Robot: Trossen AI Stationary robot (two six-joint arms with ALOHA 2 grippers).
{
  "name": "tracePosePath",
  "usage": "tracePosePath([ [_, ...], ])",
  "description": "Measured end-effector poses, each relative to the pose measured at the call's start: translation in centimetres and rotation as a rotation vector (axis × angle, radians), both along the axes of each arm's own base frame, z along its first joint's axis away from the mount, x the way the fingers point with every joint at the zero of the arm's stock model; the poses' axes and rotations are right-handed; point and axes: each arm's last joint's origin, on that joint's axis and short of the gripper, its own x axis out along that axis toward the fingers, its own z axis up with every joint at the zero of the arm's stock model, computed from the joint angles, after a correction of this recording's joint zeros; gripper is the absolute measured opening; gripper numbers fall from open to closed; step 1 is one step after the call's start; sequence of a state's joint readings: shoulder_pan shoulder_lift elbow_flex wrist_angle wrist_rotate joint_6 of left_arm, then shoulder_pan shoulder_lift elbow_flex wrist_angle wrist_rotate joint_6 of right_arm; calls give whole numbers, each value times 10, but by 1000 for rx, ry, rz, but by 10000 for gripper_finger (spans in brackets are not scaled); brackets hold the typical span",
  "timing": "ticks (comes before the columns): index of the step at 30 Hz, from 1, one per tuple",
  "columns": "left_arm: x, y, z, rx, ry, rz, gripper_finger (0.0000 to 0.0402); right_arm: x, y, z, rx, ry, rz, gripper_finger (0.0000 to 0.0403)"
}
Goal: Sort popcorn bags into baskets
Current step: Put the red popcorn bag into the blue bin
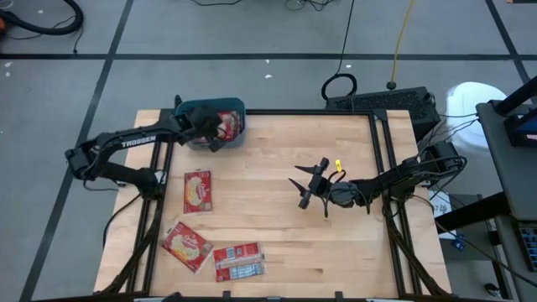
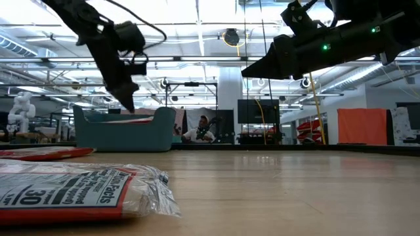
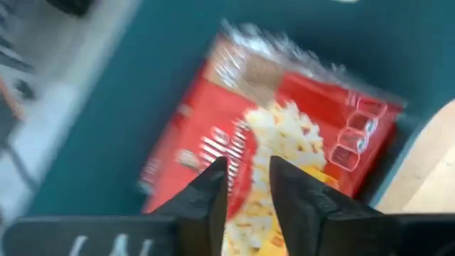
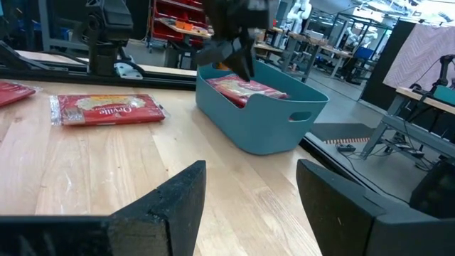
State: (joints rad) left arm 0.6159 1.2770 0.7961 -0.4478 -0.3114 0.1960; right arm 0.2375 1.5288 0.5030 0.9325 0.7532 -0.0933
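The teal basket (image 1: 201,108) stands at the table's far-left corner. One red popcorn bag (image 3: 284,121) lies tilted inside it, picture face up. My left gripper (image 3: 249,174) hovers just above that bag, fingers pointing down with a narrow gap between them, and touches nothing I can see. Three more bags lie flat on the table's near-left part (image 1: 198,190), (image 1: 186,246), (image 1: 238,261). My right gripper (image 1: 300,191) hangs open and empty above the middle of the table, facing the basket (image 4: 263,121).
A dark frame rail runs along the table's far edge and down both sides (image 1: 382,151). A yellow-tagged cable sits near the right arm's wrist (image 1: 338,165). In the low view the nearest bag (image 2: 72,190) fills the near-left foreground. Bare wood lies between the bags and my right gripper.
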Motion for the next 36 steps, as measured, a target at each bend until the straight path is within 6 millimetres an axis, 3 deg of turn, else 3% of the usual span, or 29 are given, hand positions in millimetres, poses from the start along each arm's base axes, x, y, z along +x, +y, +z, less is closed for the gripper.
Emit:
tracePosePath([
  [5,-3,17,-17,-114,-5,29,73,0,0,0,-1,3,0,214],
  [10,-2,28,-26,-122,-1,52,56,0,0,0,-1,3,0,214],
  [14,-1,29,-26,-103,3,35,52,0,0,0,-1,3,0,214],
  [19,-6,21,-10,-69,-40,31,51,0,0,0,-1,3,0,214],
  [24,-15,-1,22,-18,-150,14,51,0,0,0,15,-5,4,214],
  [29,-19,-43,48,-1,-255,-106,51,2,4,-1,98,-23,155,214],
  [36,-7,-111,57,-78,-342,-383,51,3,15,-2,268,-49,349,214],
])
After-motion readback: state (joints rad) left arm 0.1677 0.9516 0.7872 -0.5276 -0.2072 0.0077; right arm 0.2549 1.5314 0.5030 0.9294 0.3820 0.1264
